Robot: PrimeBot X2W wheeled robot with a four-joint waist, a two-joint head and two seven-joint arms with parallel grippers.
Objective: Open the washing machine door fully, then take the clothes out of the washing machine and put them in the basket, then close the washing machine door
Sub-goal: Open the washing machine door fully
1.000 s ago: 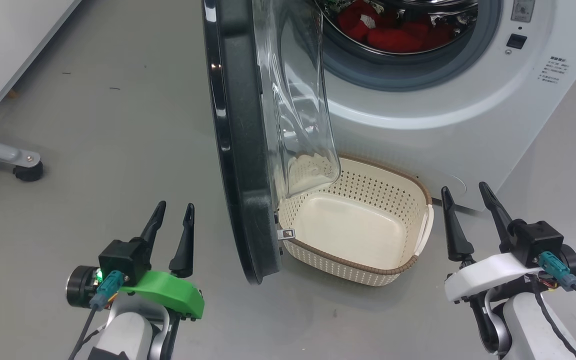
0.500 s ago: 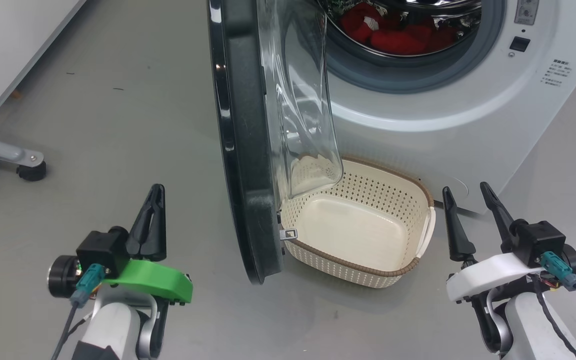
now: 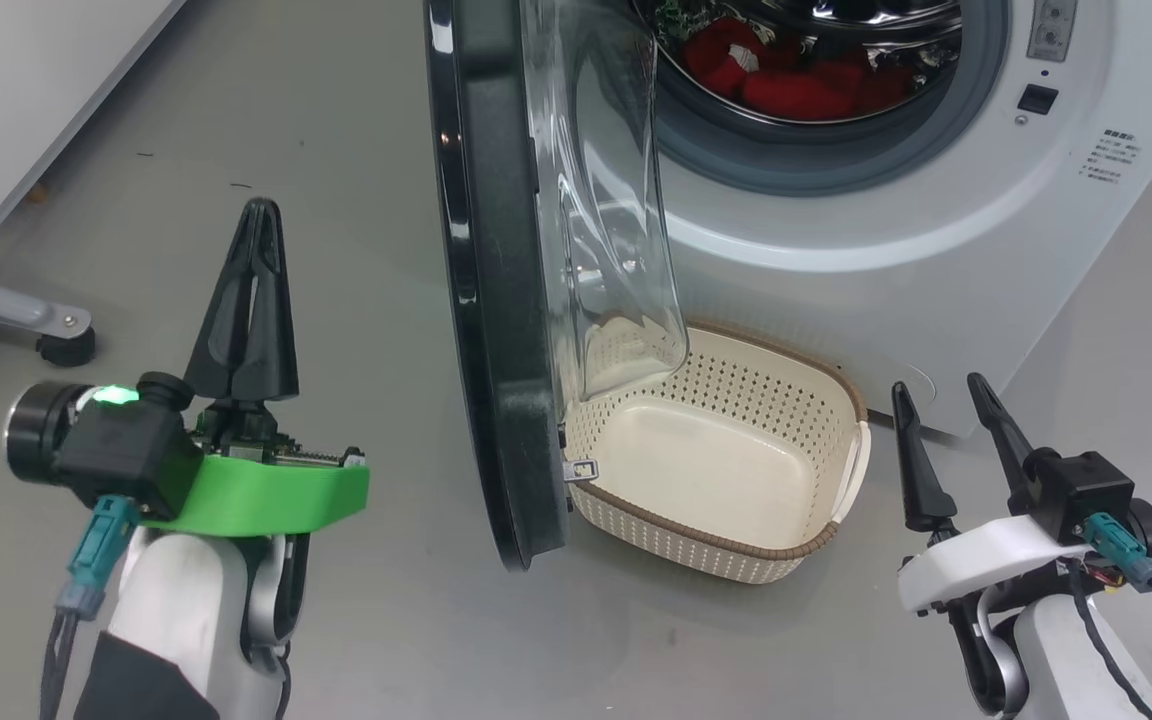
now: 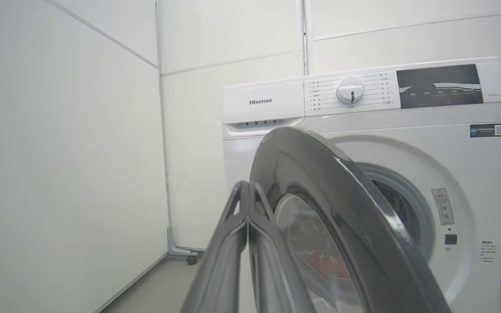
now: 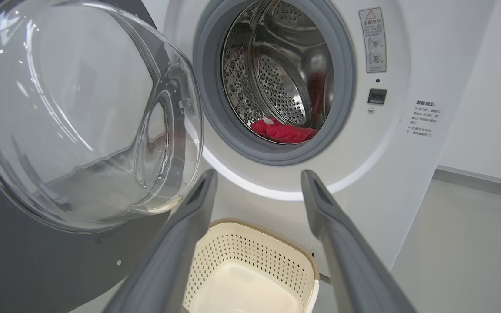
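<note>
Across the head view, the washing machine door (image 3: 491, 300) stands edge-on, its rim running up the picture. It lies right of the left gripper (image 3: 258, 210), whose fingers are pressed together on nothing. The right gripper (image 3: 939, 388) sits spread wide right of the basket (image 3: 786, 350). Along the left wrist view, the door's black outer face lies ahead and to the right, not touched. Through the right wrist view, the clothes (image 5: 283, 130) lie low in the drum (image 5: 276, 74), straight ahead.

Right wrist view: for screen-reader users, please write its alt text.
Red clothes lie in the open washing machine's steel drum. Its glass door stands at left; the empty basket sits below, between the right tool's open fingers.
</note>
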